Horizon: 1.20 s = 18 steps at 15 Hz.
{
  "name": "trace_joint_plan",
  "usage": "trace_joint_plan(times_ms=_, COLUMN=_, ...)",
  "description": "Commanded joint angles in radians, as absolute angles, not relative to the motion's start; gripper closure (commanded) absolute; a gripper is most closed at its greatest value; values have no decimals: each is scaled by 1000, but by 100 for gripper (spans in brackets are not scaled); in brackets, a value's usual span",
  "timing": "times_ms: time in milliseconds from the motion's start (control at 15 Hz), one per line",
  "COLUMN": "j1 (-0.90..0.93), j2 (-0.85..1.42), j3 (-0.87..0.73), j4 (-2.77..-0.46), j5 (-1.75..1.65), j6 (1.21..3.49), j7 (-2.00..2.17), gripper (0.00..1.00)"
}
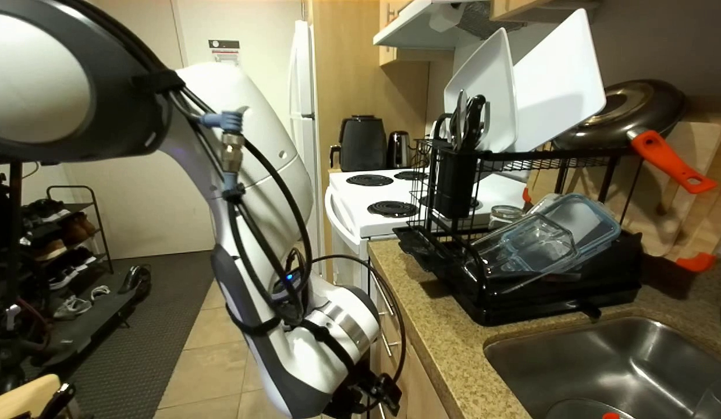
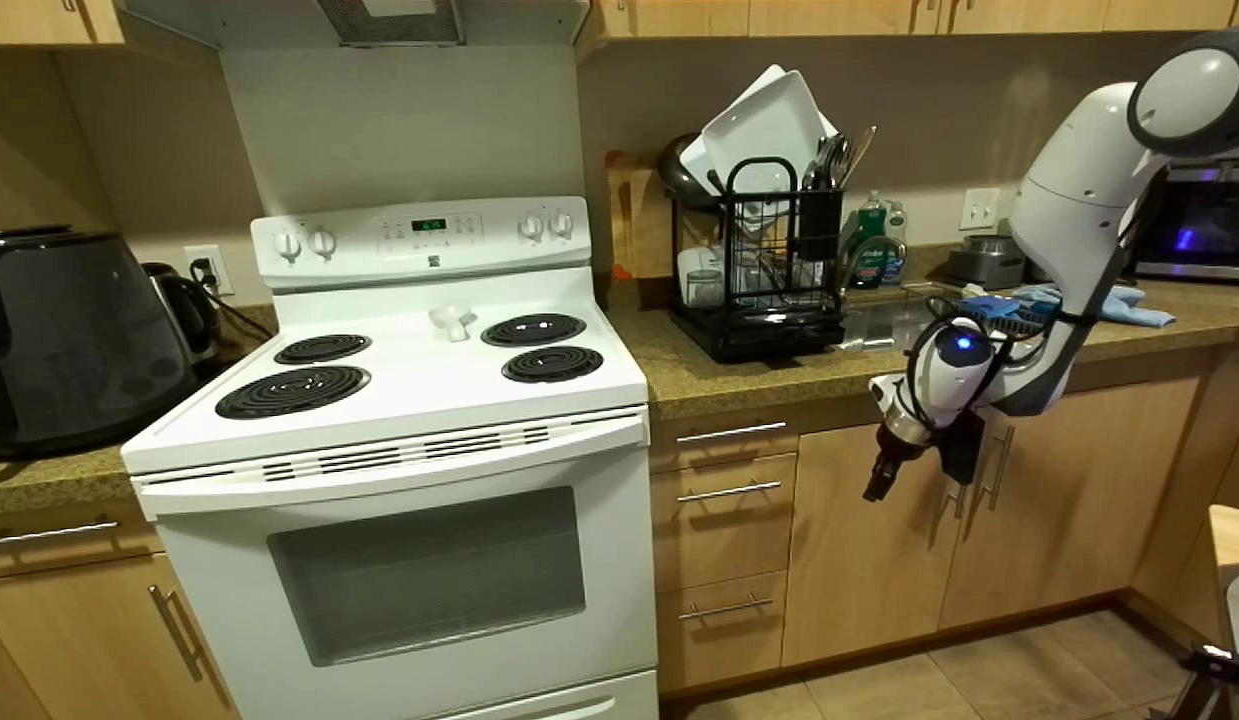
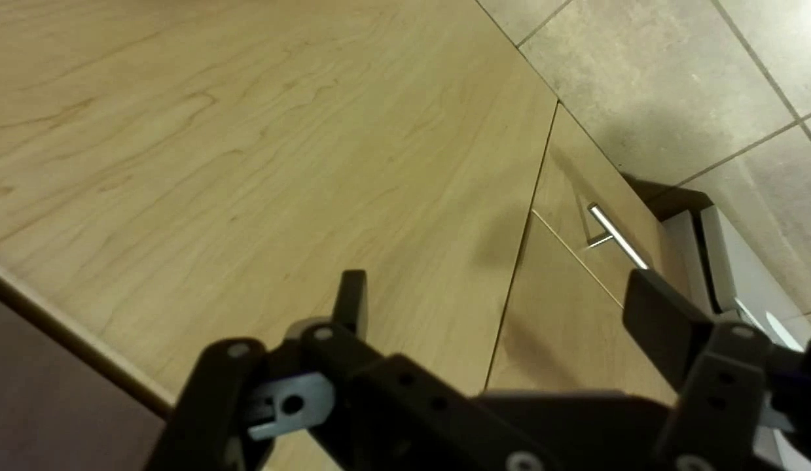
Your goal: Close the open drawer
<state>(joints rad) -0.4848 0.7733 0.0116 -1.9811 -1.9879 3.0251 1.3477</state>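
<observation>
In an exterior view, the top drawer (image 2: 729,454), middle drawer (image 2: 724,545) and bottom drawer (image 2: 724,640) form a stack beneath the speckled worktop (image 2: 699,385), between the white stove (image 2: 616,520) on the left and a wooden cabinet door (image 2: 869,560) on the right; their fronts appear nearly level with that door, and whether any stands slightly out cannot be told. The gripper (image 3: 508,311), its fingers (image 3: 660,320) spread apart in the wrist view, slants down and leftward before the cabinet door, to the right of the stack and clear of it. Above the drawers, a black dish rack (image 2: 724,343) stands on the worktop.
</observation>
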Motion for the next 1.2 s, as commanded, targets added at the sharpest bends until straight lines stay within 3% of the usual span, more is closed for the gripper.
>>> trace_joint_plan(times_ms=0, j1=-555, j2=679, j3=46, j4=-2002, j5=-2172, j6=3124, j7=1361, gripper=0)
trace_joint_plan(times_ms=267, j1=-700, j2=619, j3=227, j4=-1979, j5=-2408, j6=3164, j7=1419, gripper=0)
trace_joint_plan(times_ms=667, j1=-1045, j2=609, j3=673, j4=-1989, j5=-2666, j6=3182, j7=1488, gripper=0)
trace_joint_plan(times_ms=933, j1=-1297, j2=662, j3=955, j4=-2045, j5=-2617, j6=3179, j7=1333, gripper=0)
trace_joint_plan(times_ms=1133, j1=-1436, j2=700, j3=1080, j4=-2108, j5=-2578, j6=3168, j7=1243, gripper=0)
